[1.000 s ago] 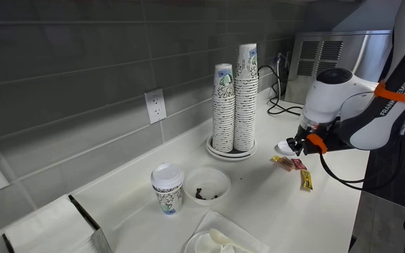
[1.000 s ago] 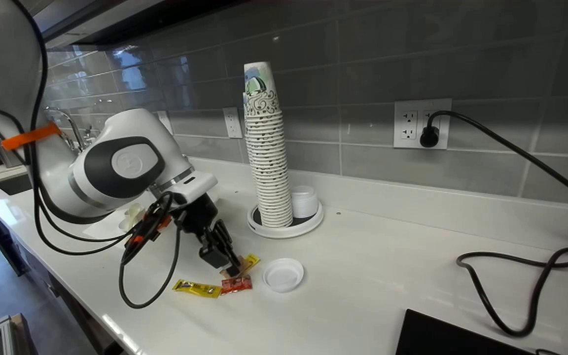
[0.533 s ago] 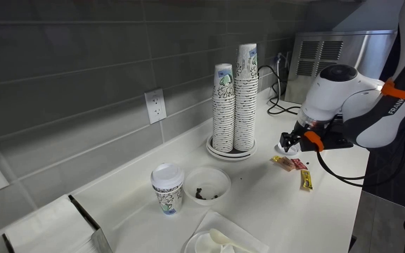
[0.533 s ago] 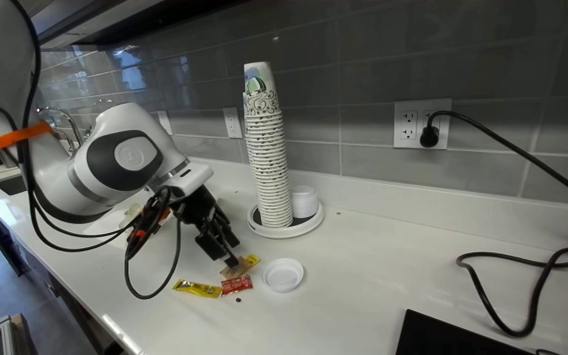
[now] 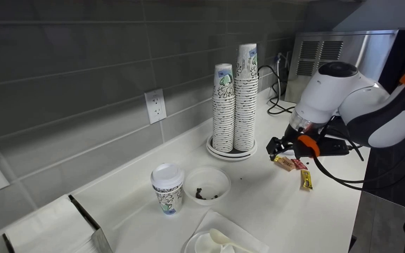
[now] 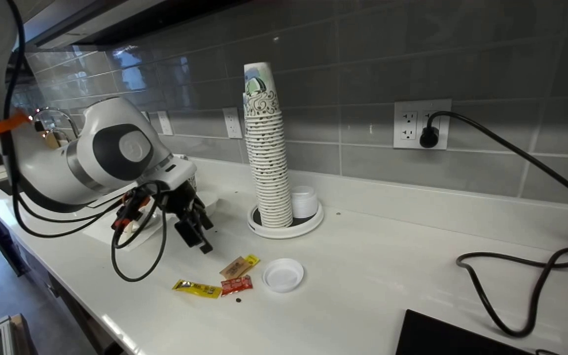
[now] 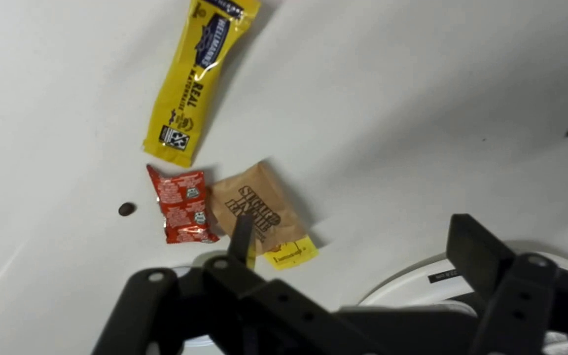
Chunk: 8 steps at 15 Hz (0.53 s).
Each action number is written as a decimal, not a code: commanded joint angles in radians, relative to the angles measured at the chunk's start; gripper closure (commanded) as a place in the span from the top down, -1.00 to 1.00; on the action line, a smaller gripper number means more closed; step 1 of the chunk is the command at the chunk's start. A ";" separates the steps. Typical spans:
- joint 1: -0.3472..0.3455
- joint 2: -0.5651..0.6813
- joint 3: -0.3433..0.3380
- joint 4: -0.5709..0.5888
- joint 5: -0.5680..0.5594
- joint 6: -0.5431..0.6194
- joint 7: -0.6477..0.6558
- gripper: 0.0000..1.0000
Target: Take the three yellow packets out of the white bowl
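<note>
The yellow mayonnaise packet (image 7: pixel 190 81), the tan sugar packet (image 7: pixel 254 202) and a second yellow packet (image 7: pixel 291 253), which is partly covered by the sugar one, lie flat on the bench (image 5: pixel 258 218), well apart from the white bowl (image 5: pixel 209 177). It seems reasonable to count these as the three which the task asks for. The sugar packet seems to touch a red packet (image 7: pixel 185 212) at its side, and one dark speck (image 7: pixel 126 209) lies just beside the red one. The jaws hang above the bench near the packets, spread wide, and they have hold of nothing. In the bowl no packet can be seen, only some dark bits (image 5: pixel 199 194); so, as the task is worded, the work looks finished, and the step in hand is probably to leave the place cleanly. For this the arm (image 5: pixel 323 95) should first go straight up, with the jaws wide, because a sideways move at low height could push the packets, which are probably light. After that it should go away on the side opposite to the tall cup stacks (image 5: pixel 246 116) on their round tray (image 6: pixel 284 233), since these would probably fall from a small knock. If one packet must be corrected, it is better to turn the jaws across its narrow width, to come down until they almost meet the bench, and to close slowly at the middle.
</note>
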<state>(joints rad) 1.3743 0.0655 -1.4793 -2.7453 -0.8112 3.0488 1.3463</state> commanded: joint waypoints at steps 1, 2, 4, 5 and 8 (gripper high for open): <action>0.013 -0.100 -0.026 0.000 -0.095 -0.046 0.077 1.00; 0.010 -0.102 -0.025 0.000 -0.111 -0.050 0.093 1.00; 0.002 -0.110 -0.020 0.000 -0.144 -0.056 0.120 1.00; -0.006 -0.135 -0.022 0.000 -0.183 -0.036 0.116 1.00; 0.001 -0.086 -0.011 0.000 -0.129 -0.033 0.085 1.00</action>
<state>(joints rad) 1.3757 -0.0203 -1.4903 -2.7454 -0.9399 3.0158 1.4315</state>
